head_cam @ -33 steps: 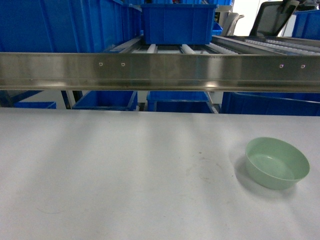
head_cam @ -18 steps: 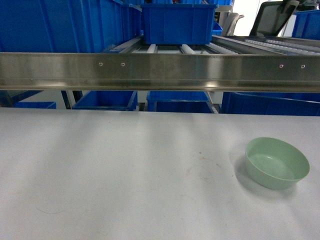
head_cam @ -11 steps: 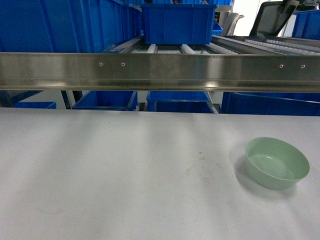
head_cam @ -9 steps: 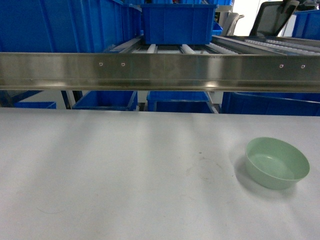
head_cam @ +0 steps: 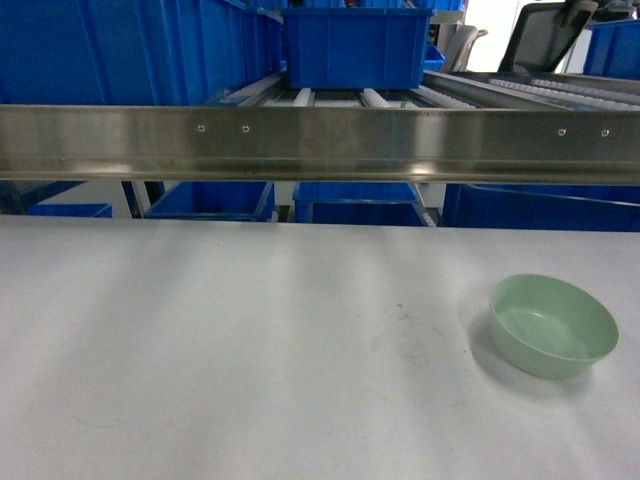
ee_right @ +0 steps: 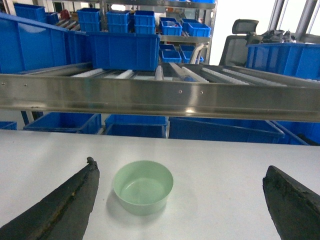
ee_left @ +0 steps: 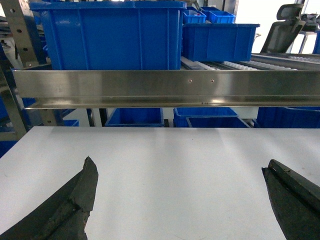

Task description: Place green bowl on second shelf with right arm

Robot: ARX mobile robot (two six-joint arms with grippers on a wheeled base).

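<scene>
Green bowl: the green bowl sits upright on the white table, at about 4 o'clock from the middle of the head view, nothing touching it
Right gripper: the right gripper has its jaws spread wide, one dark finger low left and the other low right in its wrist view; the bowl lies ahead, between them, nearer the left finger and apart from it
Left gripper: the left gripper is spread wide too, over bare table
Shelf rail: a steel rail crosses at 12 o'clock beyond the table's far edge, with rollers behind it
Crates: a blue crate rests on the rollers; more blue crates stand under the rail
Head view: neither arm shows in it
</scene>
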